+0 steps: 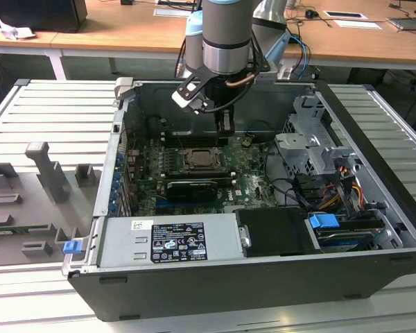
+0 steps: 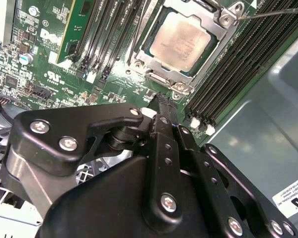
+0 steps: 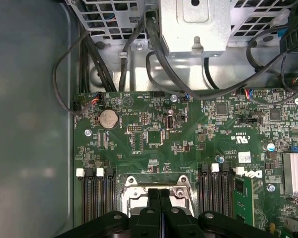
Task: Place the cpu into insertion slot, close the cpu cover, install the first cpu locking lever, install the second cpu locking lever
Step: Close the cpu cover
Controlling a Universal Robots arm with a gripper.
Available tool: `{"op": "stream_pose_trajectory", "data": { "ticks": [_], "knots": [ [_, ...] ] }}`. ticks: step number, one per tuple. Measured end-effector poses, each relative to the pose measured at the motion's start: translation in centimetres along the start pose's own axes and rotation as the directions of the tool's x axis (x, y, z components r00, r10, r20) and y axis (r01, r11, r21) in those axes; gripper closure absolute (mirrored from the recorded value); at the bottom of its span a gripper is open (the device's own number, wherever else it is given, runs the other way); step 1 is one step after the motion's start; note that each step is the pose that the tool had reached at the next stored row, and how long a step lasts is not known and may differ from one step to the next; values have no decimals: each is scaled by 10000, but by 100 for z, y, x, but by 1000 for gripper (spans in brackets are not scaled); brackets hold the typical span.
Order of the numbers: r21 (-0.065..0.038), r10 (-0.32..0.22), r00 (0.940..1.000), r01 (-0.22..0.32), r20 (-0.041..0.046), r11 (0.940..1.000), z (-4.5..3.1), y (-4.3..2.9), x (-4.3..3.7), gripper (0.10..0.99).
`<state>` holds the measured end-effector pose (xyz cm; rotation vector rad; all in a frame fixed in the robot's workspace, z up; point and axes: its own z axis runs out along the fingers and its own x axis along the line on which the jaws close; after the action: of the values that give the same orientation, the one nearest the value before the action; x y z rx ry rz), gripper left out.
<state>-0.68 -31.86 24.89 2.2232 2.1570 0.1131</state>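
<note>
The cpu (image 2: 181, 40) lies flat in the insertion slot (image 1: 202, 161), its pale metal top facing up. The cpu cover (image 2: 150, 60), a silvery frame, lies down around the chip. A thin locking lever rod (image 2: 273, 12) runs out from the slot's corner over the memory slots. My gripper (image 1: 225, 128) hangs a little above the board just beyond the slot's far edge, apart from it. In the first wrist view its two black fingers (image 3: 154, 198) press together with nothing between them, right beside the slot's silvery frame (image 3: 134, 182). The gripper (image 2: 161, 101) tip points at the board near the slot.
Black memory slots (image 2: 233, 64) flank the socket on both sides. A long black heatsink bar (image 1: 192, 187) sits in front of it. A metal drive cage (image 1: 312, 149) with cables stands at the exterior view's right, a power supply (image 1: 170, 239) at the front. Black cables (image 3: 139, 49) run to the right of the board.
</note>
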Motion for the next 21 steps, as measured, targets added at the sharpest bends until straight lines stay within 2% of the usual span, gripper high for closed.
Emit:
{"op": "stream_pose_trajectory", "data": {
  "ticks": [8, 12, 18, 21],
  "knots": [
    [-1, 0, 10000, 0, -1, 10000, -7, -89, -3, 980],
    [0, 0, 10000, 0, 0, 10000, -15, -200, -6, 980],
    [0, -1, 10000, 1, 0, 10000, -21, -284, -9, 980],
    [0, 0, 10000, 0, 0, 10000, -28, -365, -11, 980]
  ]
}}
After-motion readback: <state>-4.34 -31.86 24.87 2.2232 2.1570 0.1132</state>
